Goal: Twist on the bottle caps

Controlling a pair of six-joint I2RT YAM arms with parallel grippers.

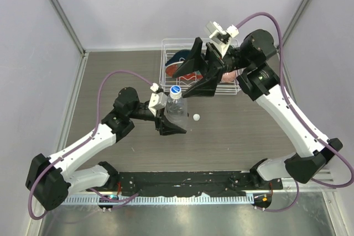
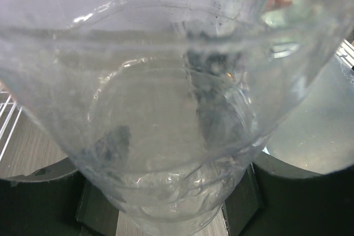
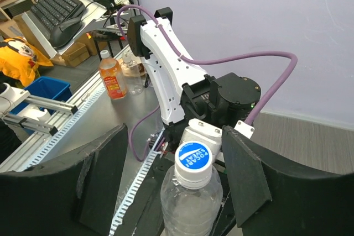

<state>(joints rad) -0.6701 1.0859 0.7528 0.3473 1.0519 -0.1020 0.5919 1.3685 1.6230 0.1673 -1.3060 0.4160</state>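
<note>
two caps show: a blue cap (image 3: 193,160) sitting on the neck of the clear bottle (image 1: 176,111), and a white cap (image 1: 196,117) lying loose on the bench (image 1: 232,142) just beside that bottle. the left end effector (image 1: 172,122) is clamped on the bottle's lower body, holding it upright near the bench's middle. the right end effector (image 3: 176,150) straddles the blue cap with its fingers (image 3: 243,175) spread and a gap on each side, gripping nothing. to tighten well, i'd centre the cap between the fingers, close on its rim only, keep the wrist in line with the neck, and let the left grip resist the twist without buckling the thin wall.
</note>
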